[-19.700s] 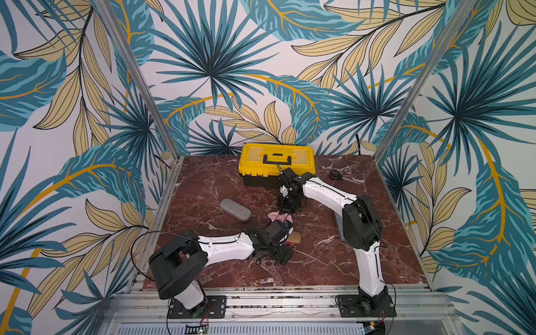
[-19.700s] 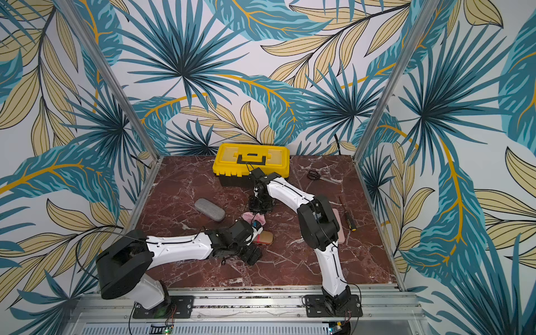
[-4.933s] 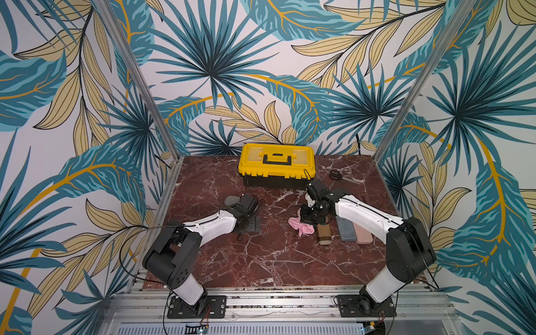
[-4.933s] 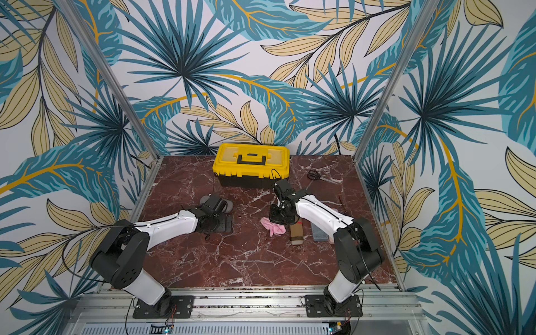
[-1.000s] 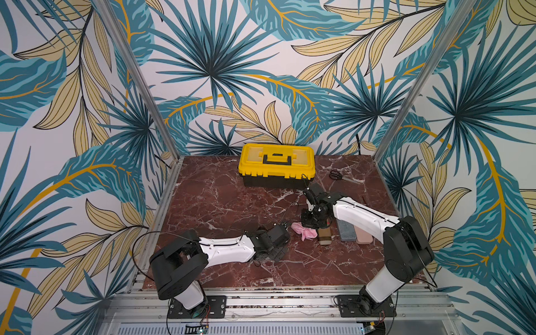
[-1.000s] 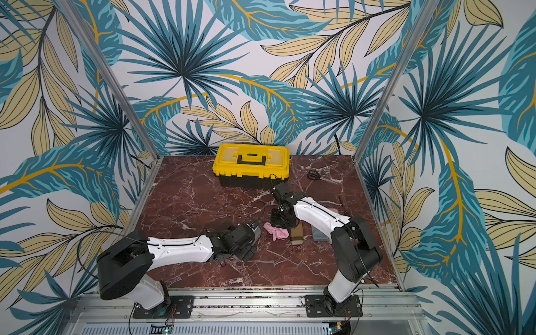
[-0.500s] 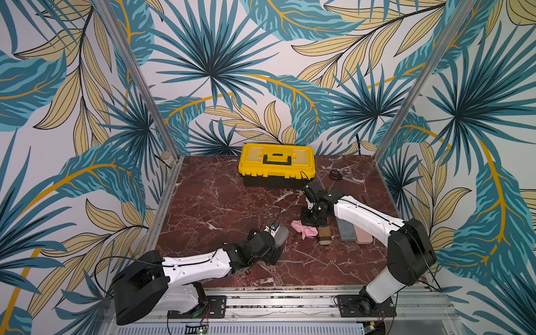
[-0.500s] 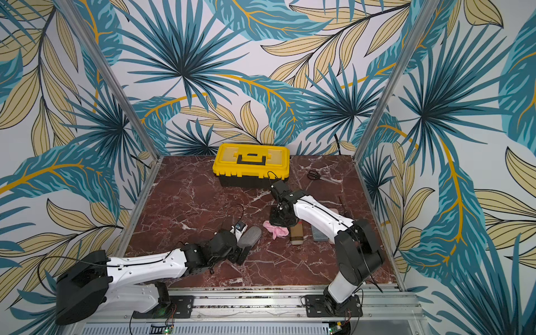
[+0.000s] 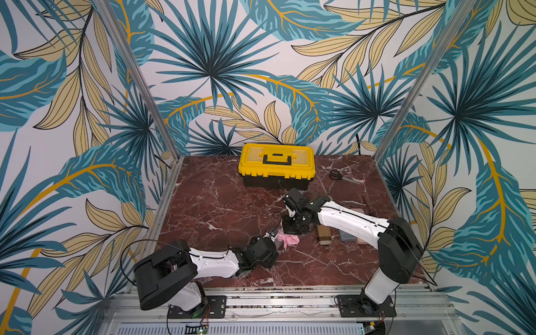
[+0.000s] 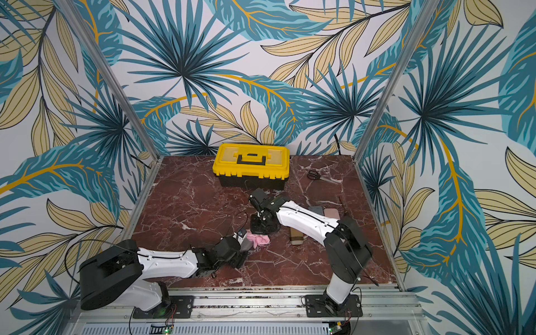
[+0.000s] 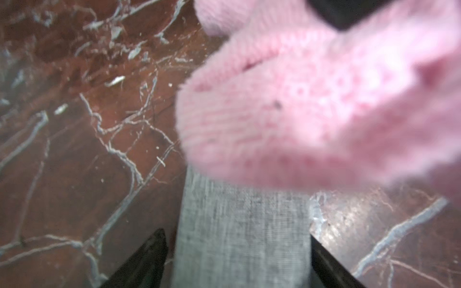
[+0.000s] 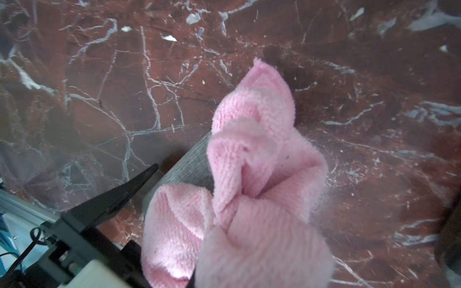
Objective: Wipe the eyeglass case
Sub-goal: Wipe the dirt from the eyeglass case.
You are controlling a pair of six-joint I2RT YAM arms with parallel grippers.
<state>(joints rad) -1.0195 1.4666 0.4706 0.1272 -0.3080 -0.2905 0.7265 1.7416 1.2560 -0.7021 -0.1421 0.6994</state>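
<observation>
- Left wrist view: the left gripper is closing on the grey eyeglass case, its jaws still open along both long sides.
- The pink cloth is lying over the case's far end, touching it.
- The right gripper is pointing down, its jaws pinching the bunched cloth.
- In both top views the case is poking out over the marble surface, front of centre, well apart from the yellow toolbox.

toolbox 1 | scissors 1 | pink cloth 1 | cases 4 | arms 2
</observation>
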